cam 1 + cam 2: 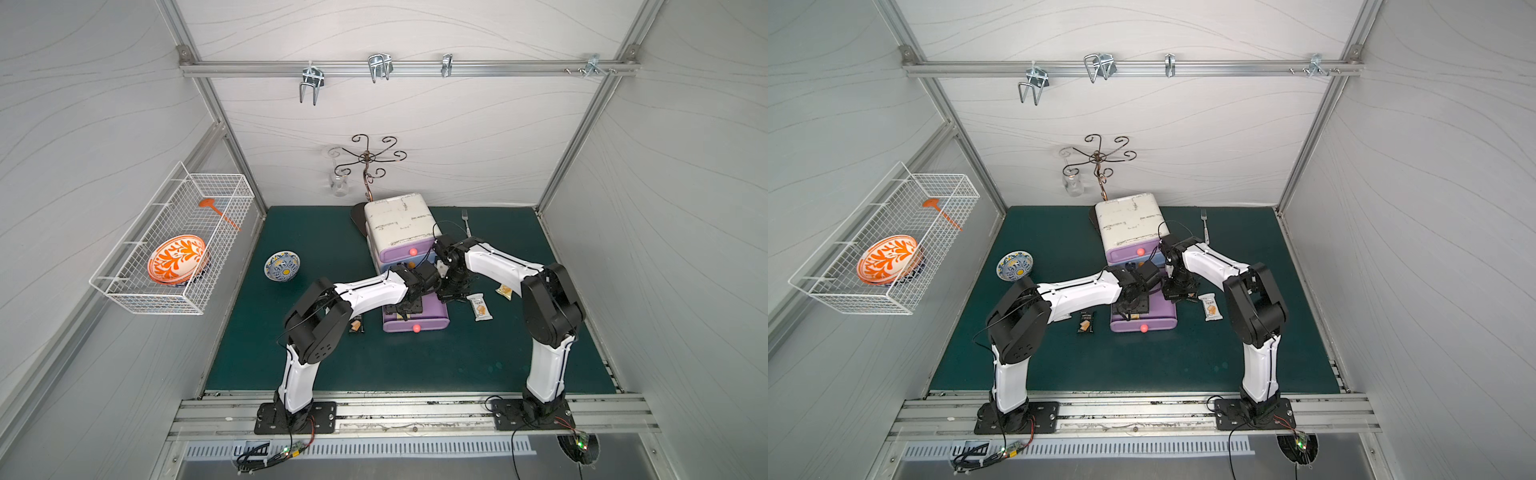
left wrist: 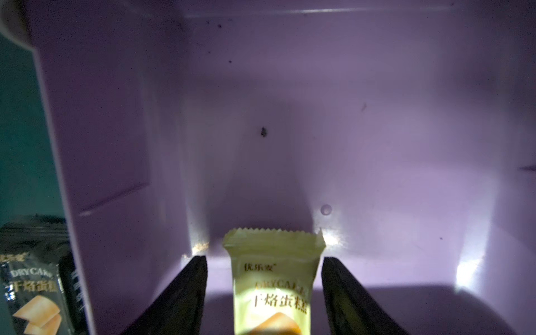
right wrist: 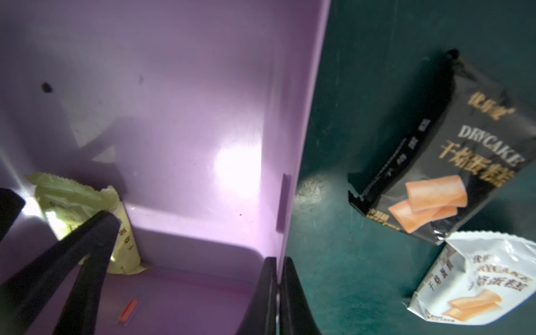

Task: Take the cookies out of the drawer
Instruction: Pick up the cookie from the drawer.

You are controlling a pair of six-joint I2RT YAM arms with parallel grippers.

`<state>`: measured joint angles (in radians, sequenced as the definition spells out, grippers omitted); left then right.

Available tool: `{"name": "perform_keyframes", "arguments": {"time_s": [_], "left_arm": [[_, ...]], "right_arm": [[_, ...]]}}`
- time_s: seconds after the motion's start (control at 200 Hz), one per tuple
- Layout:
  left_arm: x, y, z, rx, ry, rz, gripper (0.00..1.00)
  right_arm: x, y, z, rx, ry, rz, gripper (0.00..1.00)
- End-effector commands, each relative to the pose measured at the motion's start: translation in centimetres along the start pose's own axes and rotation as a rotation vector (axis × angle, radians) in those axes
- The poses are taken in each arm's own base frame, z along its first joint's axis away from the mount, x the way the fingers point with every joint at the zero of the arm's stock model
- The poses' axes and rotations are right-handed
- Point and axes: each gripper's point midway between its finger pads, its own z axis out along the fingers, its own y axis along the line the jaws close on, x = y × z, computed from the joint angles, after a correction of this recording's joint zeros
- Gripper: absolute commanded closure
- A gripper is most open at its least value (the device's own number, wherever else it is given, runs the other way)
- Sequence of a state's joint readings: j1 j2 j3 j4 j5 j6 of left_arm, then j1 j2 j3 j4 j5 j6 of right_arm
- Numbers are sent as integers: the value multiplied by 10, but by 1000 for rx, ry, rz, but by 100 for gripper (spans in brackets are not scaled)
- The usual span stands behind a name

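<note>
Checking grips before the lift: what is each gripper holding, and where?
Right gripper pinches the drawer by its side-wall rim. Left gripper holds nothing; its open jaws straddle the yellow packet.

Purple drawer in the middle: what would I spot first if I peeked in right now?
Your eye lands on the pulled-out purple drawer in the middle of the green mat. Inside it, the left gripper stands open around one pale yellow cookie packet, while the right gripper pinches the drawer's side wall. A black cookie packet and a white cookie packet lie outside on the mat.
</note>
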<state>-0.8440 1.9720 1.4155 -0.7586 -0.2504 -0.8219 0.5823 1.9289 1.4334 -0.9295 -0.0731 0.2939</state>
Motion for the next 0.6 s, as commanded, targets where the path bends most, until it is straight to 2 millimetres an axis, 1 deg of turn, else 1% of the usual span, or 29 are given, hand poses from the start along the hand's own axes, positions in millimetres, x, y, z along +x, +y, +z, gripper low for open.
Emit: {"name": "perform_keyframes", "arguments": {"time_s": [0.0,0.16,0.24,0.595], "left_arm": [[-7,-2,0,1,-14,-4,32],[-8,-2,0,4,-15,-6,32],[-7,-1,0,2,-15,-4,31],[-6,-3,2,8,-10,-2,31]], "right_arm": [[-32,15,-15,-43,-137,-74,96],[-39,14,-23,-30,-182,-104,96],[-41,12,-26,-12,-197,-108,96],[-55,11,-37,10,-271,-142,96]]}}
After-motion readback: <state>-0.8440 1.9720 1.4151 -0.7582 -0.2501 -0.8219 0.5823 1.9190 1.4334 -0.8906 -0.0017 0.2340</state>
